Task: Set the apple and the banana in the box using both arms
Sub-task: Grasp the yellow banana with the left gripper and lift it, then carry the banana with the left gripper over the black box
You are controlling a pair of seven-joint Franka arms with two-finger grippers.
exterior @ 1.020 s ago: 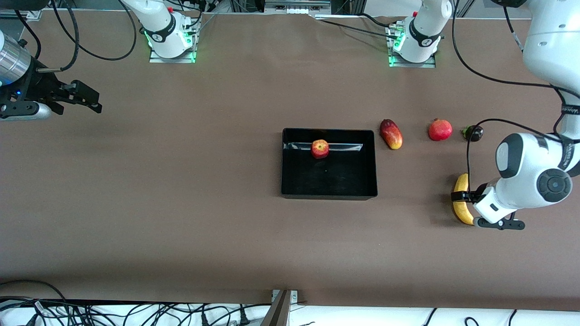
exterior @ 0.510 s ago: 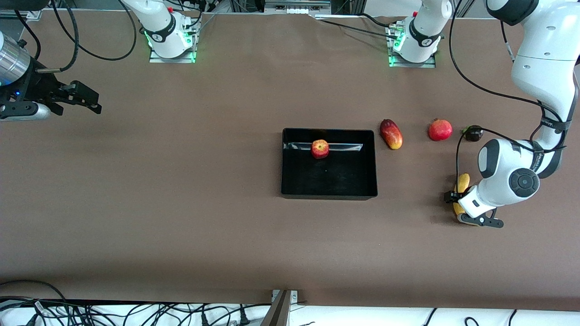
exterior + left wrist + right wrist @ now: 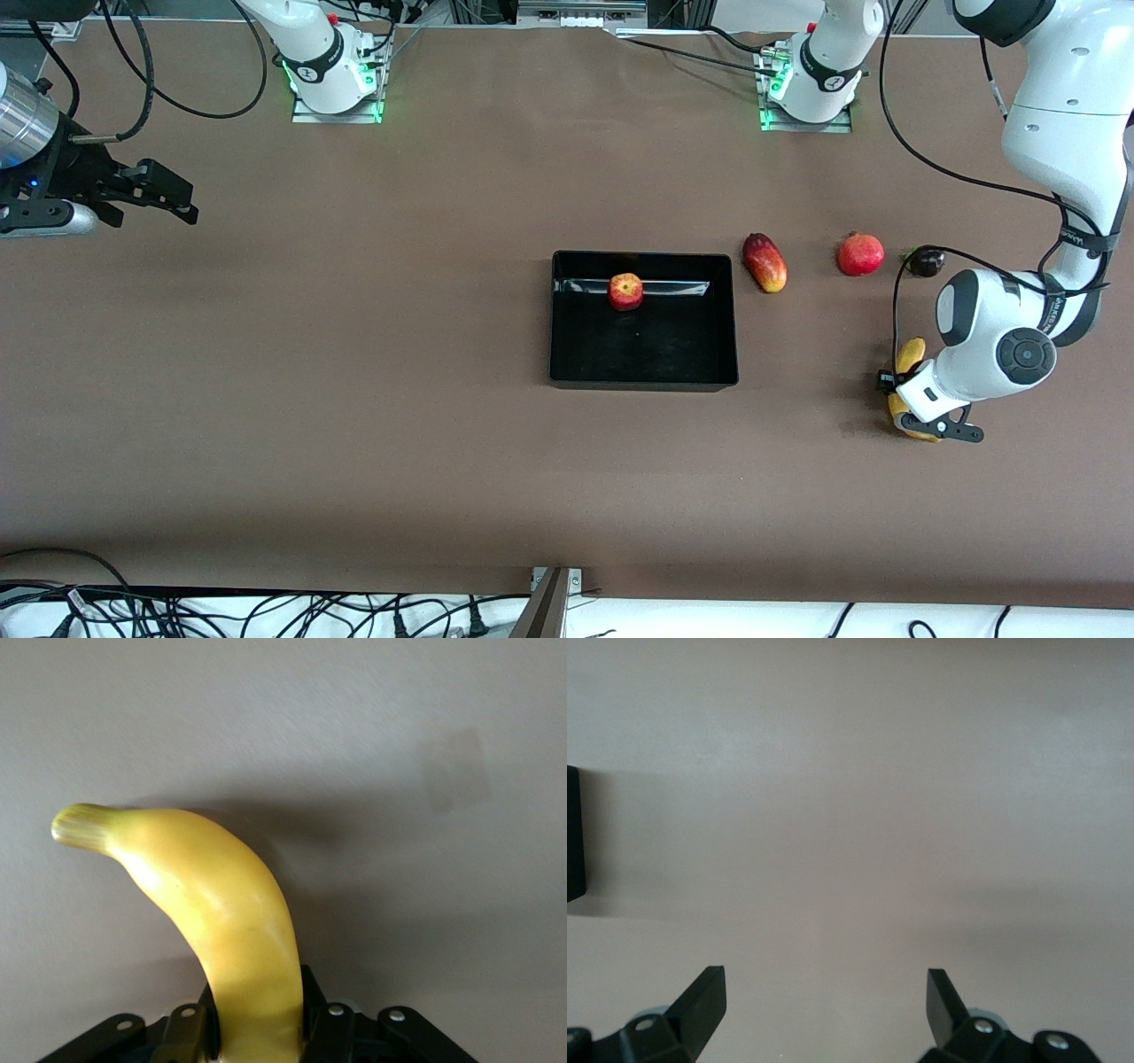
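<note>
The yellow banana (image 3: 910, 353) lies toward the left arm's end of the table, nearer to the front camera than the other loose fruit. My left gripper (image 3: 899, 394) is shut on the banana's middle; in the left wrist view the banana (image 3: 226, 921) fills the gap between the black fingers (image 3: 182, 1036). The red apple (image 3: 625, 291) sits in the black box (image 3: 642, 383), by its wall farthest from the front camera. My right gripper (image 3: 177, 199) is open and empty, and it waits at the right arm's end of the table; the right wrist view shows its fingertips (image 3: 704, 997) over bare table.
A red-yellow mango (image 3: 765, 262), a red pomegranate (image 3: 860, 254) and a small dark fruit (image 3: 926, 261) lie in a row beside the box toward the left arm's end. A corner of the box (image 3: 574, 833) shows in the right wrist view.
My left arm's wrist has swung in over the banana and now covers more of it. The banana, the apple and the right arm have not moved.
</note>
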